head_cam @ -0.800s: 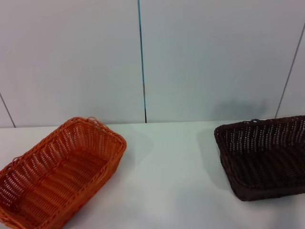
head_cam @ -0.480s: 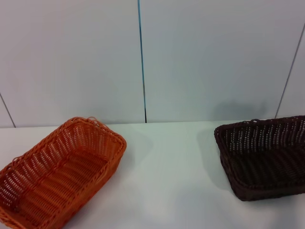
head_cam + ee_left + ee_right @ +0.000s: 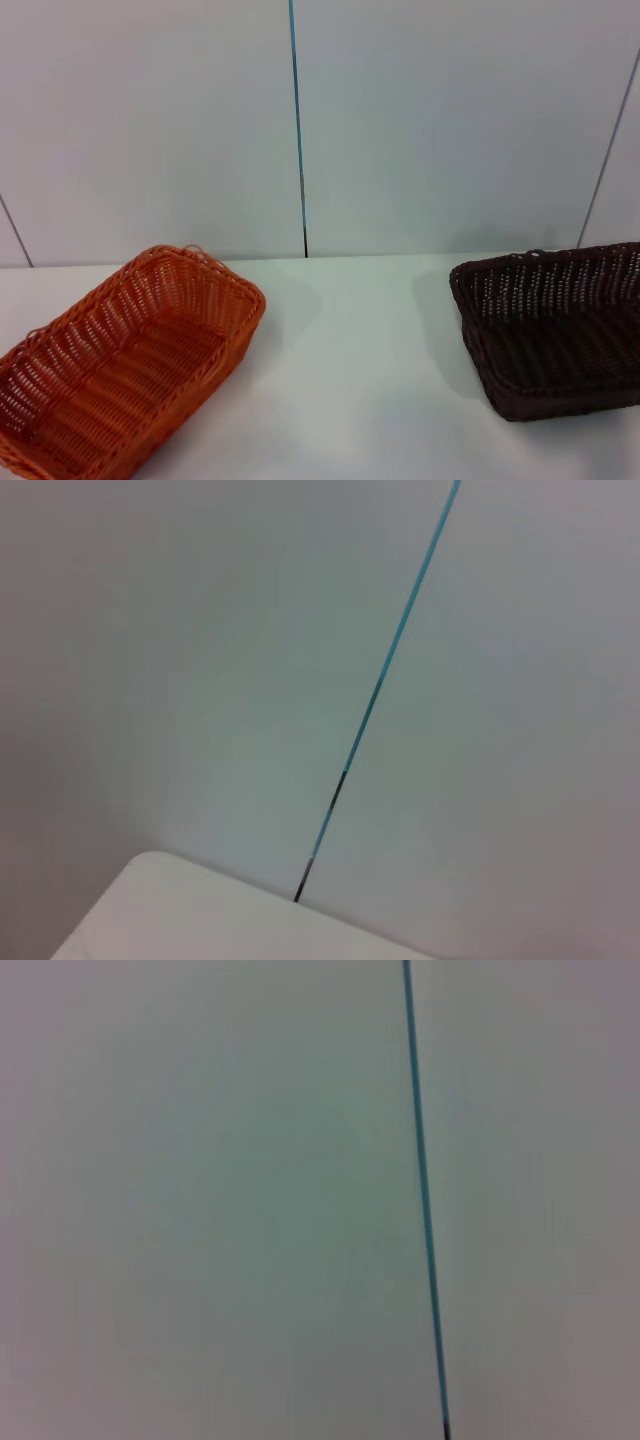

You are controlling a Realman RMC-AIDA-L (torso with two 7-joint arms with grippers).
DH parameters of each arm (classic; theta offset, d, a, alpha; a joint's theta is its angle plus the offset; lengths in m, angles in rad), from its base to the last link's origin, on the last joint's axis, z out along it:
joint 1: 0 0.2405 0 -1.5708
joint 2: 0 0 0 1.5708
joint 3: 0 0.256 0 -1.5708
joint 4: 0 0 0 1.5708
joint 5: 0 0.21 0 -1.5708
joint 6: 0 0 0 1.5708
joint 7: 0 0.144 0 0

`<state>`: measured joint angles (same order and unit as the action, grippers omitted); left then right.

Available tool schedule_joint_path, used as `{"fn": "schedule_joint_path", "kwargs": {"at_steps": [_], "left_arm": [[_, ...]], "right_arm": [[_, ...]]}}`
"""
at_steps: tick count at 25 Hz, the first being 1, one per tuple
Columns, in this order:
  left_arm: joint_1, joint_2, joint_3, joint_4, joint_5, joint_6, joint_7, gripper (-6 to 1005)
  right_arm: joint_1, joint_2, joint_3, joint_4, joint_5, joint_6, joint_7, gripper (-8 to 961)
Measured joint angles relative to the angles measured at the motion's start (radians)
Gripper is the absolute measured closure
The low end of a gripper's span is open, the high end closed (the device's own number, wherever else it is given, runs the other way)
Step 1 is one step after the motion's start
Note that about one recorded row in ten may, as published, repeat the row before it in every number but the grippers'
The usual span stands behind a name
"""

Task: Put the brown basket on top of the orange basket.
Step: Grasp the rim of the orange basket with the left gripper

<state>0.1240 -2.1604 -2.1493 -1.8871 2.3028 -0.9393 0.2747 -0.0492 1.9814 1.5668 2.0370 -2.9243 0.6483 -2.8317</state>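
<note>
Head view: orange basket point(image 3: 125, 365) long axis diagonal; brown basket point(image 3: 560, 330) well apart; grippers unseen.

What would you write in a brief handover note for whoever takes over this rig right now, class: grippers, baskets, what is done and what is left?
Grippers: neither the left nor the right gripper shows in any view; both wrist cameras face the wall.
Baskets: the orange basket sits on the white table on the robot's left; the brown basket sits on its right, partly out of the head view. They are well apart and both look empty.
Done: nothing yet.
Left: grasp the brown basket, lift it, carry it across and set it on the orange basket.
</note>
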Motion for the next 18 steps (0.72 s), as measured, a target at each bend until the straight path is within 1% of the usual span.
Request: {"fn": "schedule_joint_path", "kwargs": {"at_steps": [2,4,7,8,9,12,13,16,18], "left_arm": [[-0.017,0.004,-0.03,0.004,0.003,-0.031,-0.001,142],[-0.059,0.01,-0.091,0.017,0.005,-0.107,-0.006,142],[-0.169,0.028,-0.228,0.082,0.023,-0.28,-0.02,142],[-0.208,0.037,-0.275,0.114,0.035,-0.341,-0.025,142],[-0.256,0.054,-0.321,0.155,0.059,-0.401,-0.026,142],[-0.317,0.086,-0.349,0.217,0.129,-0.454,-0.027,142],[-0.343,0.101,-0.346,0.242,0.178,-0.469,-0.028,142],[-0.385,0.111,-0.342,0.279,0.264,-0.492,-0.035,142],[-0.415,0.112,-0.339,0.311,0.302,-0.502,-0.038,142]], "right_arm": [[0.002,0.0,-0.006,0.0,0.0,0.007,0.0,16],[0.002,0.0,-0.011,-0.001,0.0,0.009,0.0,17],[0.001,0.001,-0.017,-0.004,-0.002,0.01,0.0,17],[0.0,0.0,-0.018,-0.006,-0.003,0.01,0.0,18],[0.0,0.0,-0.018,-0.007,-0.004,0.01,0.0,18],[-0.001,0.0,-0.018,-0.01,-0.004,0.006,0.0,19],[-0.001,0.0,-0.018,-0.011,-0.004,0.005,0.0,19],[0.001,0.001,-0.017,-0.012,-0.004,0.003,0.0,20],[0.004,0.001,-0.014,-0.016,-0.004,0.002,0.0,20]]}}
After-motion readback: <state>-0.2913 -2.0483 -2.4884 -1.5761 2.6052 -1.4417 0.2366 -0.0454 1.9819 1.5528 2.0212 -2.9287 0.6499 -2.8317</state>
